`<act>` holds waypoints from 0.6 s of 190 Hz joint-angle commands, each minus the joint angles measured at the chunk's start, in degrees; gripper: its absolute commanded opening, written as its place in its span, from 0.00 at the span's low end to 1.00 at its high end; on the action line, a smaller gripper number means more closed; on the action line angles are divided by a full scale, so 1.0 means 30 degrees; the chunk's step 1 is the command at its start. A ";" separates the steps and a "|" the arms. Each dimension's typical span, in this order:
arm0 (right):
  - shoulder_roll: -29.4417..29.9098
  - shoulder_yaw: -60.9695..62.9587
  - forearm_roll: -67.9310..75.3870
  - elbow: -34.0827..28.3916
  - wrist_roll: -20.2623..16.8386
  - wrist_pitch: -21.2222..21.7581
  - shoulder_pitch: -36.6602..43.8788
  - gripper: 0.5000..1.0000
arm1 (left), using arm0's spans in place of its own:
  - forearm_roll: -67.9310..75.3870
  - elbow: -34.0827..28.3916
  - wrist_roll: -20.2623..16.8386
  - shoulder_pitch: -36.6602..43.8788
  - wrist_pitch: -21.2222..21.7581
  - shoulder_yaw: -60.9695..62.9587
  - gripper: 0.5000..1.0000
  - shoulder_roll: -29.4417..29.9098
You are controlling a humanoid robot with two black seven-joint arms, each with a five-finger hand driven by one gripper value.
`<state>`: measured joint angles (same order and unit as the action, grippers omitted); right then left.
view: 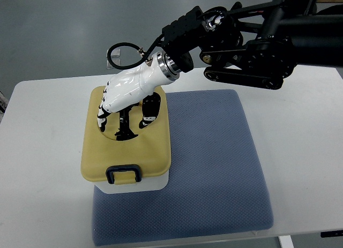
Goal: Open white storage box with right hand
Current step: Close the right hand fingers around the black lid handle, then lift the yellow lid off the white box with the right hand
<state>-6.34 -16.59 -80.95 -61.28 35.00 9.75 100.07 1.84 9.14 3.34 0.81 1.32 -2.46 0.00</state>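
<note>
My right hand (126, 100), white with black joints, reached in from the upper right of the frame and hovered low over the lid of the storage box (127, 138), left of centre. My fingers (103, 113) were curled downward, their tips at or just above a shallow oval hollow in the lid; I could not tell whether they pressed on it. They had hold of nothing that I could see. My thumb (150, 111) pointed down beside them, toward the right side of the same hollow.

The box had a pale yellow lid with rounded corners over a white base, which showed only as a thin strip along the lower edge. A dark blue latch (124, 173) sat at the middle of the lid's lower edge, and the lid lay flat on the base.

My black forearm (252, 50), with its linkages and a looped black cable (124, 54), crossed the upper right of the frame and hid part of the table behind it.

The box stood on the left part of a blue-grey textured mat (214, 162), overhanging the mat's left edge. The mat lay on a white table (43, 151). Beyond the table, along the top of the frame, was a grey floor (53, 28).
</note>
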 commanded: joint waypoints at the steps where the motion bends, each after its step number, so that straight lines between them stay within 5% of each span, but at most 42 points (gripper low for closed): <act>1: -0.0027 0.0023 -0.0028 0.0125 0.0001 -0.0055 0.0072 0.50 | 0.0001 0.0001 -0.0001 0.0021 0.0000 0.0000 1.00 0.0000; 24: -0.0027 0.0052 0.0001 0.0184 0.0001 -0.0055 0.0277 0.48 | 0.0001 0.0001 -0.0001 -0.0008 0.0000 0.0000 1.00 0.0000; 73: -0.0027 0.0052 -0.0028 0.0184 -0.0006 -0.0055 0.0394 0.23 | 0.0001 0.0001 -0.0001 0.0021 0.0000 0.0000 1.00 0.0000; 114: 0.0002 0.0082 0.0001 0.0213 -0.0065 -0.0055 0.0218 0.23 | 0.0001 0.0001 -0.0001 0.0021 0.0000 0.0000 1.00 0.0000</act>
<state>-6.38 -16.35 -81.03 -60.67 34.93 9.58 101.12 1.84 9.14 3.34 0.83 1.32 -2.46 0.00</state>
